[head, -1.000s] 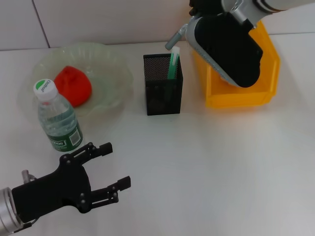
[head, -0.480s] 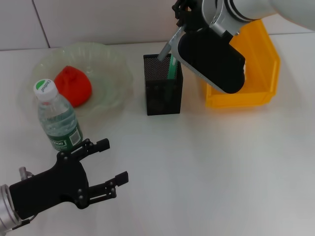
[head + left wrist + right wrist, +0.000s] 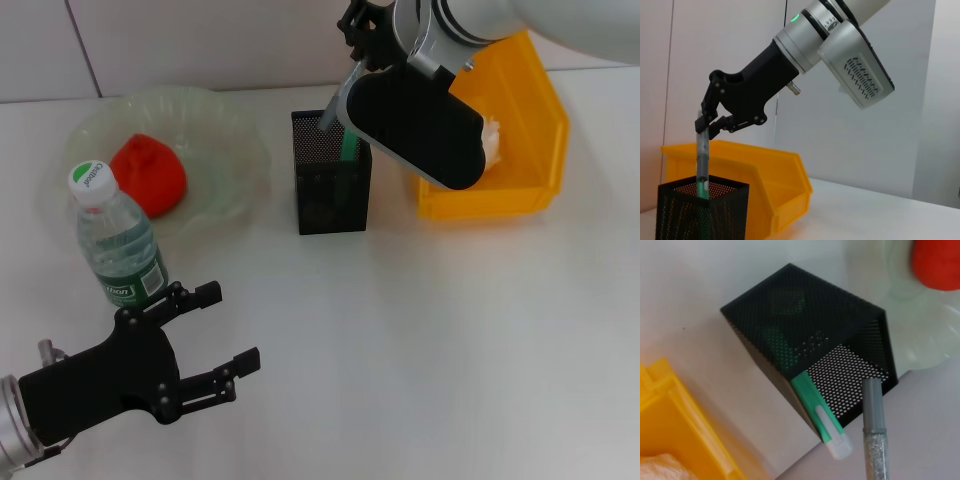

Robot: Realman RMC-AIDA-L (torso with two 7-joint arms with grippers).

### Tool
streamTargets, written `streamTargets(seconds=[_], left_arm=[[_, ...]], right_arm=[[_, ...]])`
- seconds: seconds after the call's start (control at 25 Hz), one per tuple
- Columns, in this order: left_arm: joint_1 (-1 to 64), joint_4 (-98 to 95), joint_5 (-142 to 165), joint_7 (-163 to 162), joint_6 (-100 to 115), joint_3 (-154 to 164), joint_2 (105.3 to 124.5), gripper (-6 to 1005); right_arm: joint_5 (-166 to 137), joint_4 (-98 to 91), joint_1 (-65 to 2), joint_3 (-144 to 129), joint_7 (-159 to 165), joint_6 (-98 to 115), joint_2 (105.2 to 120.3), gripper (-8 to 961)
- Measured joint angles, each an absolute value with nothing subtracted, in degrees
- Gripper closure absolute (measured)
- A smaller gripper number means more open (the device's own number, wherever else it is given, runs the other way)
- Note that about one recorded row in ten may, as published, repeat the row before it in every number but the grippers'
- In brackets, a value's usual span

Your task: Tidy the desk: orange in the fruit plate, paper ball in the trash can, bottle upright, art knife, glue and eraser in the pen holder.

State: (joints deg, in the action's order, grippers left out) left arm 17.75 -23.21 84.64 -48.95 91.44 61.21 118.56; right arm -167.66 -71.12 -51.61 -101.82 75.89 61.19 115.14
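- Currently right tool [image 3: 702,125] sits top centre of the head view, clenched on a grey glue pen [image 3: 701,155] whose lower end dips into the black mesh pen holder [image 3: 331,185].
- Green art knife [image 3: 821,420] leans inside the holder.
- Left tool [image 3: 215,345], lower left, is released over the counter [image 3: 450,340].
- Orange [image 3: 148,174] in the plate [image 3: 235,140]; bottle [image 3: 115,240] upright; paper ball [image 3: 488,140] in the yellow bin [image 3: 530,190].

Black mesh pen holder [image 3: 331,172]; yellow bin [image 3: 520,150]; seemingly glittery grey glue [image 3: 875,440].

Right gripper [image 3: 702,125] clamped — left gripper [image 3: 215,340] agape
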Motion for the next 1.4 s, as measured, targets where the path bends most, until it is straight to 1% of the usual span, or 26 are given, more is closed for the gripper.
streamTargets(seconds=[0.96,1.2,1.28,1.32,1.36,1.4], left_arm=[[17.58,-22.32,84.64,-48.78,91.4,61.08,118.57,129],[17.61,-22.32,84.64,-48.78,91.41,61.08,118.56,129],[17.61,-22.32,84.64,-48.78,91.41,61.08,118.56,129],[17.61,-22.32,84.64,-48.78,91.41,61.08,118.56,129],[17.61,-22.32,84.64,-48.78,91.41,61.08,118.56,129],[17.75,-22.32,84.64,-48.78,91.41,61.08,118.56,129]], right_arm=[[-167.7,-67.2,-53.62,-104.03,77.76,60.48,115.4,674],[-167.65,-69.18,-54.09,-103.57,80.71,64.12,115.4,658],[-167.54,-71.13,-54.13,-102.02,82.23,66.28,115.41,497],[-167.42,-73.56,-53.77,-99.14,83.32,68.57,115.86,416],[-167.42,-73.56,-53.77,-99.14,83.32,68.57,115.86,404],[-167.38,-75.0,-53.33,-96.83,83.63,69.71,116.43,392]])
